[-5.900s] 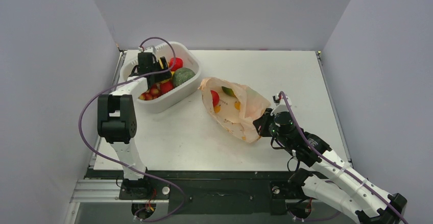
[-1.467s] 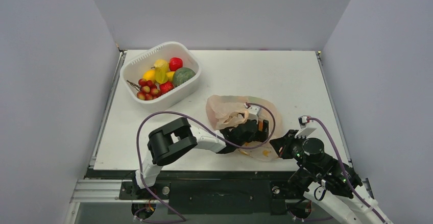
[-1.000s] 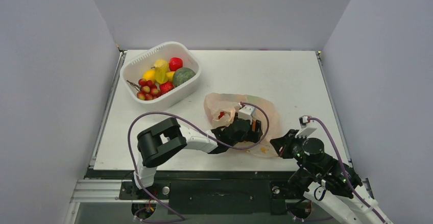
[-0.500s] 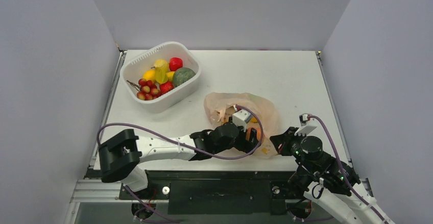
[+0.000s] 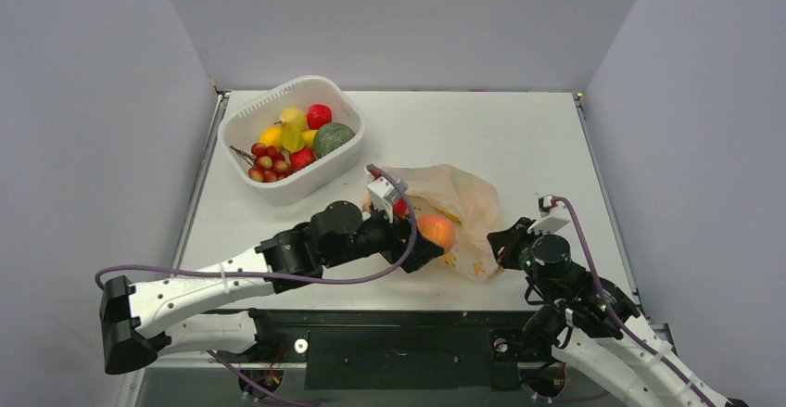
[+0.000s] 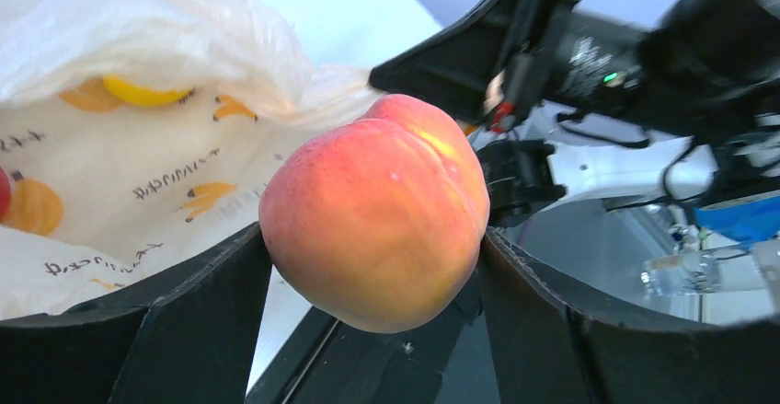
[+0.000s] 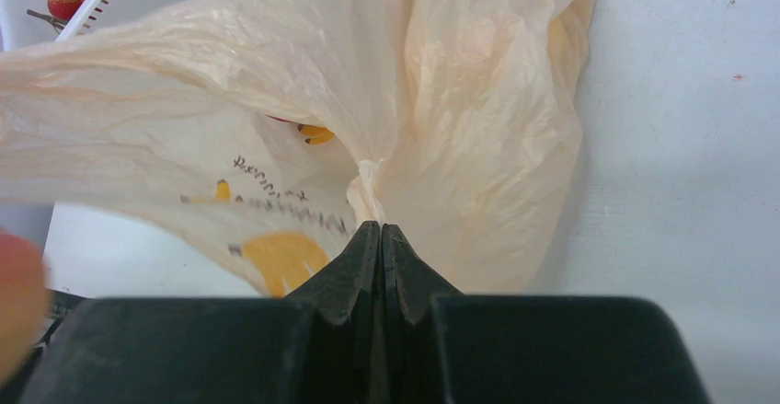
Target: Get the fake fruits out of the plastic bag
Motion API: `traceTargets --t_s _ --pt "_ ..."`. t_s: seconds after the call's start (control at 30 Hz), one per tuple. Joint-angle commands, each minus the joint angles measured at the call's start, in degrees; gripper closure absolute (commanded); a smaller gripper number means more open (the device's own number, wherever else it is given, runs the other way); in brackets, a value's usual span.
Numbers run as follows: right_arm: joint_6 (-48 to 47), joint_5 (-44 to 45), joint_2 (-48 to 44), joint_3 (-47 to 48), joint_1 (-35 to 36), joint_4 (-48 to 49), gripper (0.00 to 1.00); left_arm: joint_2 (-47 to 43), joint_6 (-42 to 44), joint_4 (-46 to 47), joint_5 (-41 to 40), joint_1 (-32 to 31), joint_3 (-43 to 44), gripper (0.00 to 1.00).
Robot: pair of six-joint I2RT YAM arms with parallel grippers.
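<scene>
The left pincer (image 6: 372, 238) grips a peach (image 6: 377, 192) (a fake one) just outside the plastic bag (image 5: 468, 198), at its mouth. The right pincer (image 7: 380, 238) is closed on the bag's near edge; a red fruit (image 5: 399, 207) sits inside.

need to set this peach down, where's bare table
Widest bare table lies behind the plastic bag, out to the far and right edges. A smaller patch sits between the basket and the left arm. Crowded: the near edge, where left gripper, holding the peach, and right gripper meet the bag.
</scene>
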Motion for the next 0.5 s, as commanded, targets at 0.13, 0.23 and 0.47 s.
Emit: traceTargets --t_s 0.13,0.23,0.47 --pt "-0.7 2.03 3.28 -1.22 0.13 6.2 1.0 -8.75 5.55 -11.23 7.58 11.6 14.19 0.63" --pt "-1.06 2.17 4.17 -1.93 0.15 7.04 1.0 -9.43 9.07 -17.35 9.52 19.98 19.21 0.63" --pt "-2.08 2.37 7.11 -1.84 0.07 9.19 1.0 -4.86 12.66 -26.41 9.03 39.87 25.69 0.71"
